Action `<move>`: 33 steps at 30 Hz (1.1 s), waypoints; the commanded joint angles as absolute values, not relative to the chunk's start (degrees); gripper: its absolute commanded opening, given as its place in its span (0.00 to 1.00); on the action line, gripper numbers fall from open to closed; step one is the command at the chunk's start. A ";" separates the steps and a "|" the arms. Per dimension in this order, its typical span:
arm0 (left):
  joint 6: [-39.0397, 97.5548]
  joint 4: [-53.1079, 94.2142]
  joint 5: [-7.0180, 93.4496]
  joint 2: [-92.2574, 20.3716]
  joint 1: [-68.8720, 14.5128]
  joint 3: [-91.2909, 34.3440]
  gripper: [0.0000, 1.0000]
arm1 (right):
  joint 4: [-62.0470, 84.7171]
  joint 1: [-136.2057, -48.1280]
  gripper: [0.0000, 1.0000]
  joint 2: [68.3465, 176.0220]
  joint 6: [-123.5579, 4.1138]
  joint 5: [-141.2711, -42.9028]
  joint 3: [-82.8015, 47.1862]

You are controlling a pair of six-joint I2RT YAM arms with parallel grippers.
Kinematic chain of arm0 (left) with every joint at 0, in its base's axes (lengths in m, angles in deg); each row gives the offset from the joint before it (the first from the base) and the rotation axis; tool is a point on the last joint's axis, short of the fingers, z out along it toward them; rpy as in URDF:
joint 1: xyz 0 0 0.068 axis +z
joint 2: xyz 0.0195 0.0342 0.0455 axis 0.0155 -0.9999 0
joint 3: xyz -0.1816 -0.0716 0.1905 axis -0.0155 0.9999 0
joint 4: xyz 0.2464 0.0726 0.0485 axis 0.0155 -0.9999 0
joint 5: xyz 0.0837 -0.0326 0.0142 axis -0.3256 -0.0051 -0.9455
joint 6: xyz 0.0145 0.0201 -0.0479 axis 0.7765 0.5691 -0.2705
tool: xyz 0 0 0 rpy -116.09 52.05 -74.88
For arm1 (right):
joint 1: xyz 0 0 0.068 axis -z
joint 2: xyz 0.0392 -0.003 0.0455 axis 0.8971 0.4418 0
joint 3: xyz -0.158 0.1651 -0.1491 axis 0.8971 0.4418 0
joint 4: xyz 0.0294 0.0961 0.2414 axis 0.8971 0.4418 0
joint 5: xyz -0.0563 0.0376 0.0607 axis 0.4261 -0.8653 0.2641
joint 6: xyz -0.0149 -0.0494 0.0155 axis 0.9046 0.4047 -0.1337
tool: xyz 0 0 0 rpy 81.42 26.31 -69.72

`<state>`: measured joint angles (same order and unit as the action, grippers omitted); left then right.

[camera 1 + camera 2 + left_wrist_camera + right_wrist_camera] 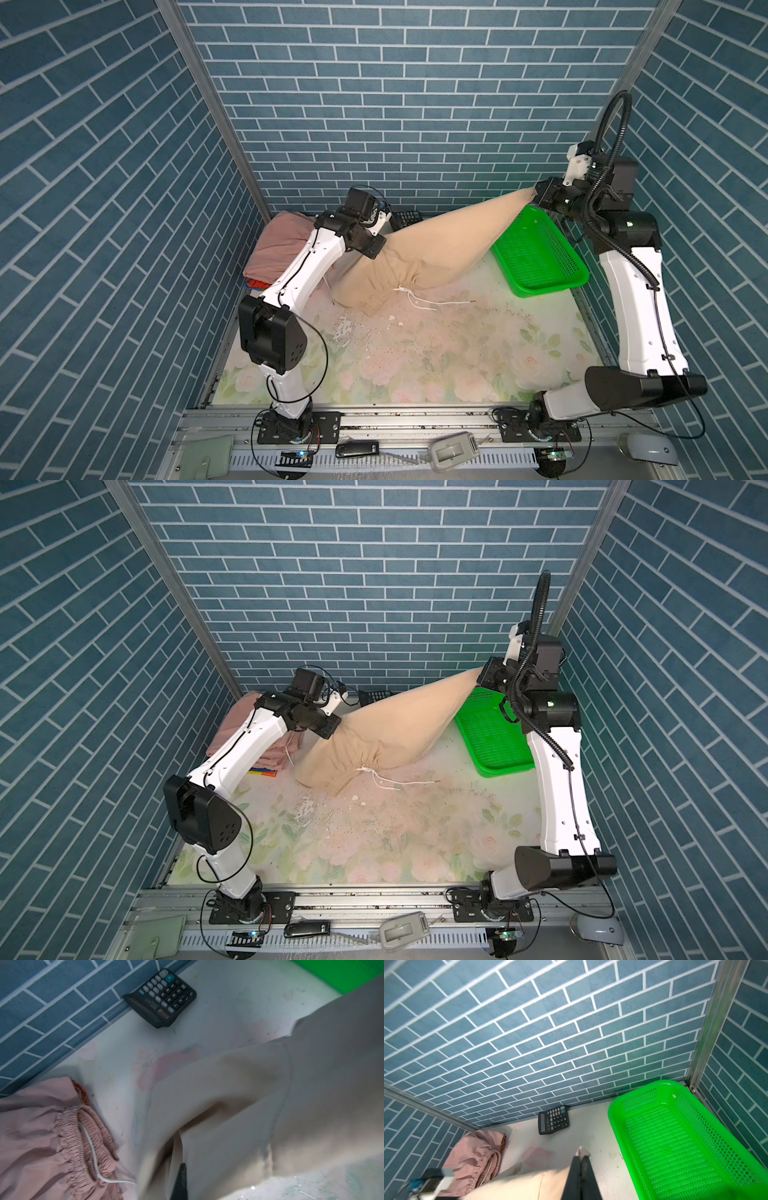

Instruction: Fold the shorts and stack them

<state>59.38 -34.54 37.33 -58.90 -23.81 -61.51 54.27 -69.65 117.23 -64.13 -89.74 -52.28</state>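
1. The green basket (pixel 549 286) sits at the table's far right. The right gripper (pixel 536 195) hangs raised above the basket's far end. A black calculator (pixel 164 997) lies against the back wall, half hidden in both top views behind the left arm and the raised cloth.
2. The beige shorts (pixel 436 245) stretch as a sling between the grippers. Their gathered waistband and white drawstring (pixel 436 303) rest on the table.
3. The pink shorts (pixel 276 245) lie folded in the far left corner on top of the striped shorts (pixel 262 772). The left arm crosses over this pile.
4. The table (pixel 415 365) bears a faded, scuffed flower print. Blue brick-patterned walls (pixel 415 104) close in three sides.
5. In the right wrist view the right gripper's jaws are pressed together on a beige corner. In the left wrist view the left gripper (pixel 182 1167) shows one dark finger buried in a beige fold, jaws closed on it.
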 commanded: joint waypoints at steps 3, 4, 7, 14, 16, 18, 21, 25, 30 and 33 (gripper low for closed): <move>63.45 -33.51 25.73 -66.73 -23.20 -67.61 0.00 | 52.35 -69.50 0.00 120.46 -65.33 -92.10 -50.06; 62.58 -32.74 24.90 -67.88 -23.13 -68.27 0.09 | 51.74 -69.59 0.00 121.40 -65.56 -92.46 -49.53; 58.90 -34.55 23.38 -70.93 -23.20 -71.65 0.22 | 50.99 -69.63 0.00 124.95 -65.86 -94.16 -49.49; 49.84 -32.22 24.83 -61.41 -29.39 -62.13 1.00 | 50.26 -69.67 0.00 129.39 -65.59 -95.40 -49.71; 47.46 -28.15 29.09 -56.72 -34.14 -55.40 1.00 | 49.83 -69.66 0.00 130.29 -65.49 -95.31 -49.62; 45.17 -25.20 33.80 -54.84 -37.94 -50.69 1.00 | 49.42 -69.61 0.00 131.25 -65.40 -95.45 -49.76; 41.40 -23.81 39.75 -56.91 -41.23 -47.30 1.00 | 48.84 -69.67 0.00 132.69 -65.62 -95.81 -49.88; 39.85 -26.85 37.74 -63.55 -43.65 -48.61 1.00 | 48.66 -69.61 0.00 133.69 -65.30 -96.60 -49.82; 37.43 -24.82 31.42 -68.39 -44.75 -51.43 1.00 | 47.97 -69.50 0.00 132.89 -64.77 -96.88 -47.84; 37.96 -24.31 29.49 -71.89 -44.42 -54.89 1.00 | 47.26 -69.42 0.00 132.22 -64.79 -97.35 -46.43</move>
